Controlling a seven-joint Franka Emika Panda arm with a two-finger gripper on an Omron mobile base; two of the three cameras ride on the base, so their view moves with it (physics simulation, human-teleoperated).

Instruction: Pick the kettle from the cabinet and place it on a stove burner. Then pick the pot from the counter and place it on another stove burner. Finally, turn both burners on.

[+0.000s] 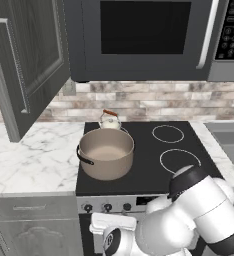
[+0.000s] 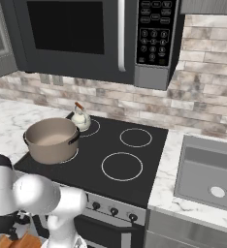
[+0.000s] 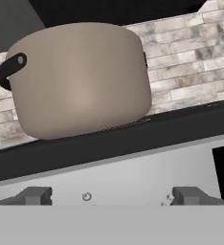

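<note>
From the camera at the robot's left, the taupe pot (image 1: 106, 152) sits on the front-left burner of the black cooktop (image 1: 144, 172), near its front-left corner. The cream kettle (image 1: 110, 120) stands just behind the pot, at the rear-left burner, its arched handle upright. Two white burner rings (image 1: 168, 133) lie bare to the right. The dark cabinet door (image 1: 26, 60) hangs open above the marble countertop (image 1: 31, 155).

From the right camera, the pot (image 2: 52, 139) and kettle (image 2: 81, 119) stand by the cooktop's left edge, below the microwave (image 2: 91, 38); a steel sink (image 2: 210, 172) lies right.

From the hand camera, the fingers (image 3: 37, 195) stand spread wide, holding nothing, level with the stove's front panel (image 3: 133, 177). The pot (image 3: 80, 79) looms above, one black loop handle (image 3: 11, 69) pointing left.
</note>
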